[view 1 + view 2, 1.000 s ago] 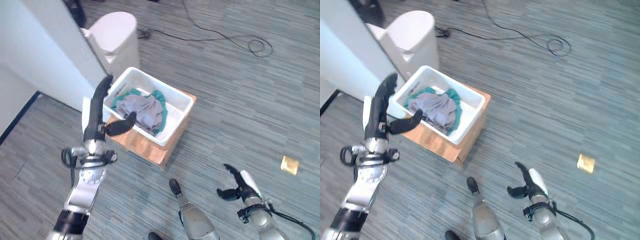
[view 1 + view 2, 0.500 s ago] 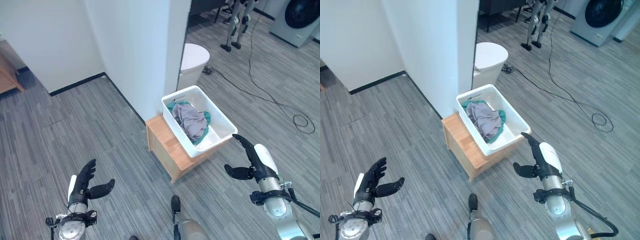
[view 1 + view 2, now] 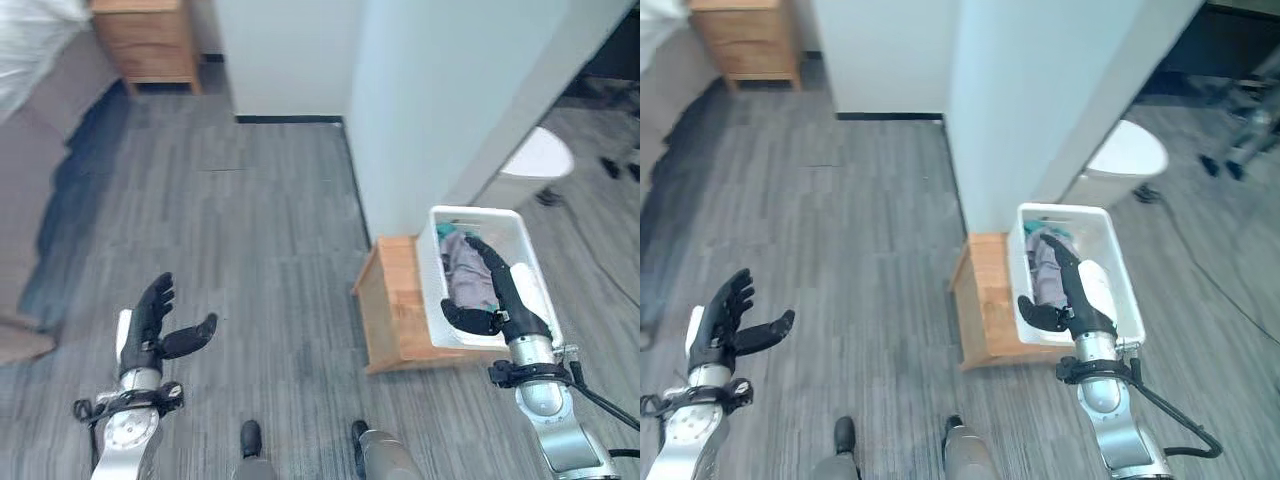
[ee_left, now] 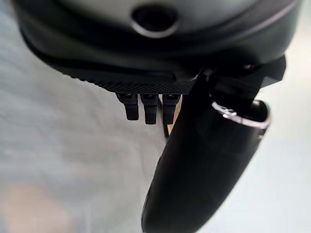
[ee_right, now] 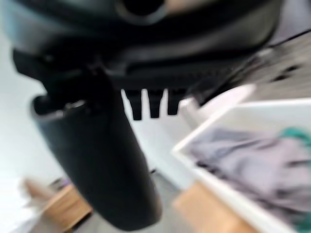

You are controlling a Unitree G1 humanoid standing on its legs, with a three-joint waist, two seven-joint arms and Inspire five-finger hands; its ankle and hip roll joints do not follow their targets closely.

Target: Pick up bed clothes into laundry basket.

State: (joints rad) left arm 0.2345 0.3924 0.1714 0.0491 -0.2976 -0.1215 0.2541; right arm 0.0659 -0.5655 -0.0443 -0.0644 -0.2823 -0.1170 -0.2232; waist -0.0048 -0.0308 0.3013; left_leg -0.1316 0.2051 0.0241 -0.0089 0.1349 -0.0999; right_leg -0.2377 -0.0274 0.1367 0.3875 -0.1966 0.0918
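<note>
At 12 o'clock a big white wall (image 3: 440,90) juts out over the grey floor (image 3: 250,220). At 10 o'clock sits the bed (image 3: 40,100), w/ a wood nightstand (image 3: 150,40) by it. At 3 o'clock a white laundry basket (image 3: 530,270) sits on a low wood box (image 3: 390,300); grey & green clothes (image 3: 465,270) lie inside it. Right hand (image 3: 495,295) hangs over the basket, fingers straight, holding nothing. Left hand (image 3: 150,325) at 8 o'clock, fingers spread wide, holding nothing.

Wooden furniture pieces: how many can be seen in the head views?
2. A low wooden stand under the white basket by the wall, and a wooden nightstand at the far left. Others may be out of frame.
</note>
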